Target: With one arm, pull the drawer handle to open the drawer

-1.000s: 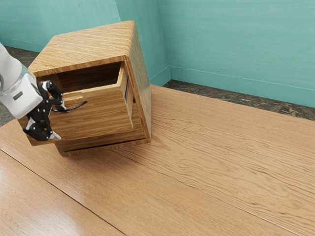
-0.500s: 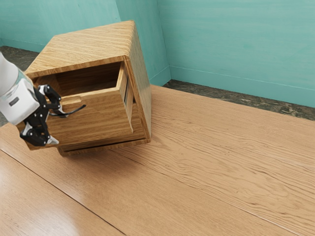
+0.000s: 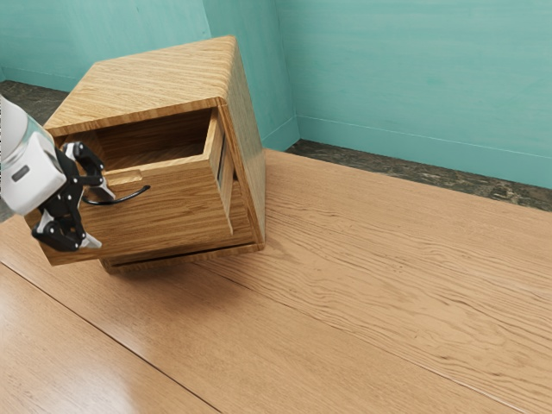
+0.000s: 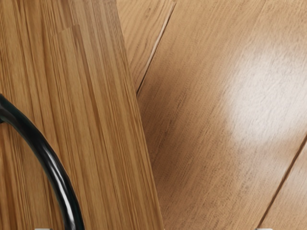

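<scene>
No text, label, brand, number or sign can be read. The cabinet [image 3: 155,78], drawer [image 3: 164,211] and table [image 3: 388,285] show plain wood grain; the handle [image 4: 48,163] is plain black.

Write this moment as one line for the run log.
claw: open, at handle | drawer: partly out of cabinet | handle: black, curved

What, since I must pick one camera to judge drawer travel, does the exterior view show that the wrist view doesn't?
The exterior view adds the cabinet, the drawer's opened cavity, the end effector at the handle, and teal walls. The wrist view adds a bright glare patch on the table. Shared: the black handle, the drawer front and the wooden table.
</scene>
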Controlling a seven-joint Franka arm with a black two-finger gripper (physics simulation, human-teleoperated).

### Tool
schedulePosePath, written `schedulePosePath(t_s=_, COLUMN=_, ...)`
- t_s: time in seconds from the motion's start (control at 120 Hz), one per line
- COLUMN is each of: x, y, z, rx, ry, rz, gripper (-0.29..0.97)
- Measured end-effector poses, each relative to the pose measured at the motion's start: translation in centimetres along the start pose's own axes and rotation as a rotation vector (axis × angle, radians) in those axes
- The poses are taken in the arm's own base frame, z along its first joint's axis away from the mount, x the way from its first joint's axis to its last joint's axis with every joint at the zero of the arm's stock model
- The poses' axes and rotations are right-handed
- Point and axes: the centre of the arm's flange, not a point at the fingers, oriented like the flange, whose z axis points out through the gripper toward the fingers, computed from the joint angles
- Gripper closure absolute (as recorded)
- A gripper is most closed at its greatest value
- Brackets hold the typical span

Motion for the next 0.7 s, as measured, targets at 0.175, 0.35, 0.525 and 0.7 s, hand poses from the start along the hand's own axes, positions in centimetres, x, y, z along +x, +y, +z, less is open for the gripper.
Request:
schedulePosePath(t_s=0.175, x=0.9, y=-0.1, z=-0.3, rx=0.006, ry=0.000, rz=0.015, gripper=0.14)
schedulePosePath(t_s=0.35, x=2.4, y=-0.3, z=-0.9, rx=0.020, ry=-0.001, rz=0.038, gripper=0.14)
schedulePosePath(t_s=0.525, x=10.5, y=-0.6, z=-4.7, rx=0.096, ry=0.008, rz=0.161, gripper=0.14)
schedulePosePath(t_s=0.7, x=24.9, y=-2.4, z=-9.2, rx=-0.047, ry=0.148, rz=0.170, gripper=0.08)
